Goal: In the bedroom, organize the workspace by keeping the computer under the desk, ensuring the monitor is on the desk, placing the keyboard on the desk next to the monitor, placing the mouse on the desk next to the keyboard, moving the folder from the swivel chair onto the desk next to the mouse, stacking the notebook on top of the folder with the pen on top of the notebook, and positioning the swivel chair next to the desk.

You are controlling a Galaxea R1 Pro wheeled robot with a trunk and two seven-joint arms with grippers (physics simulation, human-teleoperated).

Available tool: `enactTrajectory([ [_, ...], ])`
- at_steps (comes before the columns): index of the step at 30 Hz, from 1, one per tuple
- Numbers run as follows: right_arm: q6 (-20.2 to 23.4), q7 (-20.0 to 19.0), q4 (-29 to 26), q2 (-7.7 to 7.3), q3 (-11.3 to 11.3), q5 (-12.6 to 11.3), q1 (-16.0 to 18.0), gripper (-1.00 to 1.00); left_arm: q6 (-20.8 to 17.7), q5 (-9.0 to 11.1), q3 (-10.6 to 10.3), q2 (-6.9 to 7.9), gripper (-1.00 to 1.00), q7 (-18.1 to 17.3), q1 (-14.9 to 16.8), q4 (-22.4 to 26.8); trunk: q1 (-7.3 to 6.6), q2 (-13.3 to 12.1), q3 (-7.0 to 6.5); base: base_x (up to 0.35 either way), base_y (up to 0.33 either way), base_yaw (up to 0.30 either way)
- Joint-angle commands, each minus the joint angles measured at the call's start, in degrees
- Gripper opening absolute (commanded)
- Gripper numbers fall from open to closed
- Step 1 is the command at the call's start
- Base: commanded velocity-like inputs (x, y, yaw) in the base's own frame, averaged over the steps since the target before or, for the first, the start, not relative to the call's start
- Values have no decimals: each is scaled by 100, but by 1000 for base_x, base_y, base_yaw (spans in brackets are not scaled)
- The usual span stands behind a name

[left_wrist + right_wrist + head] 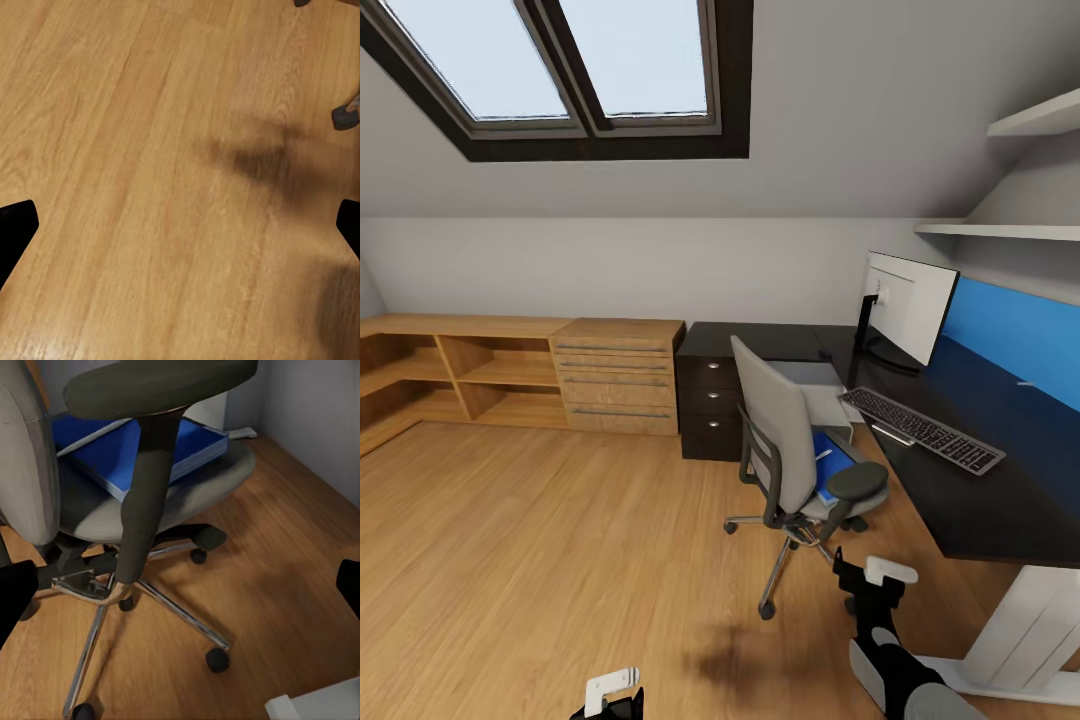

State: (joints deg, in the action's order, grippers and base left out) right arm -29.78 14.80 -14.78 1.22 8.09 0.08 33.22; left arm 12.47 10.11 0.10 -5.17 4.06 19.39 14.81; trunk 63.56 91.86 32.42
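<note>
The folder (828,455) lies on the swivel chair (790,450) seat, beyond the armrest and well apart from the right gripper (872,585), whose fingers (15,592) spread wide, holding nothing. The left gripper (610,697) hangs open over the floor (150,150) beside the chair.

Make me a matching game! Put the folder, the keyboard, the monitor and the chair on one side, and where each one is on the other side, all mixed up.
Things:
1. folder
2. keyboard
3. monitor
4. chair

Places:
A. standing at the back of the desk
B. on the wooden floor
C. on the chair seat
D. flat on the desk, in front of the monitor

Pairs: 1-C, 2-D, 3-A, 4-B
</note>
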Motion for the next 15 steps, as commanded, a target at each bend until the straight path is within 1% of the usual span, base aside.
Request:
enactTrajectory([
  [1,-17,-4,3,-7,25,1,15,100,19,35,-2,-2,100,7,3,-4,21,43,24,0,0,0],
  [8,-18,-4,-2,-72,31,-12,46,100,19,35,-5,-2,100,12,3,-1,175,324,149,0,0,0],
  [15,-19,-3,-6,-142,34,-84,150,100,3,35,-9,-2,100,18,3,1,329,604,275,0,0,0],
])
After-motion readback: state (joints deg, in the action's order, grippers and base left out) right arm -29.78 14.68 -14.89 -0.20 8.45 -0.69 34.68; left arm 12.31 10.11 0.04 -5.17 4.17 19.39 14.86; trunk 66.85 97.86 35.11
